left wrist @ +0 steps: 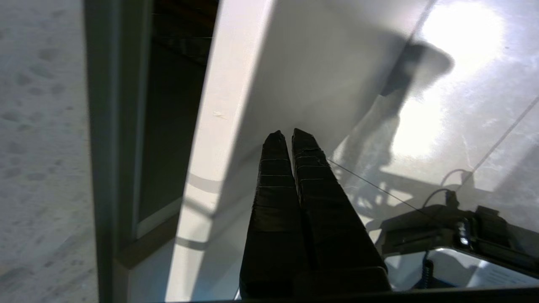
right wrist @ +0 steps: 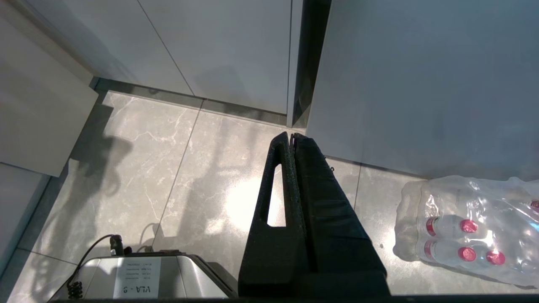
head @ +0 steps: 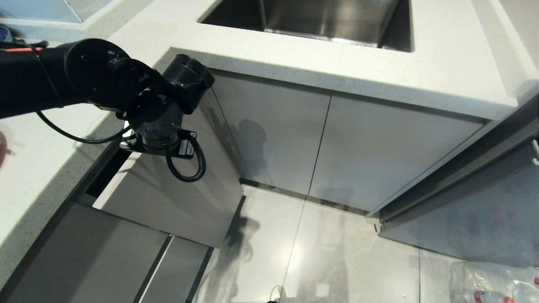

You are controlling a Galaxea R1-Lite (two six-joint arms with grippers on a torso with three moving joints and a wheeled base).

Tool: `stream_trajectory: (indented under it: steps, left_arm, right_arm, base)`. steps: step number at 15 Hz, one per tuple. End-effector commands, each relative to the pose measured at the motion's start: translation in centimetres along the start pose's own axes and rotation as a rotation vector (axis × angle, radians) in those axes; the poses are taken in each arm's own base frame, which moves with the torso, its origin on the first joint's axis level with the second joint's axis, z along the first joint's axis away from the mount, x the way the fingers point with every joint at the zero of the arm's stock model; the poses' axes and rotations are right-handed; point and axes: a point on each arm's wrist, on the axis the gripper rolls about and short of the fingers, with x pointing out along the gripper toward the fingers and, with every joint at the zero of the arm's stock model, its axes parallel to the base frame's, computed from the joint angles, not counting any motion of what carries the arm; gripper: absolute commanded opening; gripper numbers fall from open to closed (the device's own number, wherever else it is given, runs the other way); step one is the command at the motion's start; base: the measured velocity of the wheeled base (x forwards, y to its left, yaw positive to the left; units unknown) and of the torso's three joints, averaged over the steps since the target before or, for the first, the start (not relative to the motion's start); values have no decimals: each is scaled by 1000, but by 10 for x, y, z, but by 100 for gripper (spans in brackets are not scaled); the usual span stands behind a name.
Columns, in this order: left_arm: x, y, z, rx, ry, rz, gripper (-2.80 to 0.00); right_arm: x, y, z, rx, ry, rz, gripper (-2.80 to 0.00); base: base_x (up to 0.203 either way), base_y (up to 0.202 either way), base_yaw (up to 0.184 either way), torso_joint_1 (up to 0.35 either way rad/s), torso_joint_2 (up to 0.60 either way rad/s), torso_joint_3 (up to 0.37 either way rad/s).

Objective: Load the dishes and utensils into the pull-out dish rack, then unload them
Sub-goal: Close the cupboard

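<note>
arm (head: 105, 80): we saw matte black round housings, orange stripe
cable (head: 185, 162): black, looped
fingers (left wrist: 273, 202): black, ridged, tapered

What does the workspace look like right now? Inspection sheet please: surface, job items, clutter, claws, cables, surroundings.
Surface: white speckled countertop, a few things at its left edge; steel sink set in it.
Job's things: pull-out dish rack's pale-grey front panel stands out from the cabinet line, dark gap behind it; basket not visible. Dishes, utensils: nothing seen.
Clutter: shrink-wrapped pack of red-capped bottles on the floor.
Grippers: left claw shut, empty, at the panel's top edge. Right claw shut, empty, hanging over the floor.
Cables: black cable loop under the left wrist; another cable at the robot base.
Surroundings: grey cabinet doors, glossy tiled floor.
</note>
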Motion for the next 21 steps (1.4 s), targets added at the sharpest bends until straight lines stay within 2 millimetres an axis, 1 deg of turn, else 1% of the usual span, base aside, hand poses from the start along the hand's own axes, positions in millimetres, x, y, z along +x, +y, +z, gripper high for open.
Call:
stream_trajectory:
  steps: [1, 11, 15, 16, 19, 20, 21]
  left_arm:
    - [1, 1, 0, 0, 1, 19, -280]
    - [12, 11, 2, -17, 12, 74, -280]
    - [12, 10, 1, -14, 13, 75, -280]
    - [11, 8, 1, -11, 11, 70, -280]
    - [-5, -1, -3, 16, -12, 21, -280]
    - [-9, -1, -4, 18, -18, 10, -280]
    - [-16, 3, -4, 12, -30, -2, -280]
  right_arm:
    - [0, 0, 0, 0, 2, 0, -280]
    - [0, 0, 0, 0, 2, 0, -280]
    - [0, 0, 0, 0, 2, 0, -280]
    - [0, 0, 0, 0, 2, 0, -280]
    - [0, 0, 0, 0, 2, 0, -280]
    - [0, 0, 0, 0, 2, 0, -280]
    - [0, 0, 0, 0, 2, 0, -280]
  base:
    - [0, 0, 0, 0, 0, 0]
    - [0, 0, 0, 0, 0, 0]
    - [0, 0, 0, 0, 0, 0]
    - [0, 0, 0, 0, 0, 0]
    - [0, 0, 0, 0, 0, 0]
    - [0, 0, 0, 0, 0, 0]
    - [0, 0, 0, 0, 0, 0]
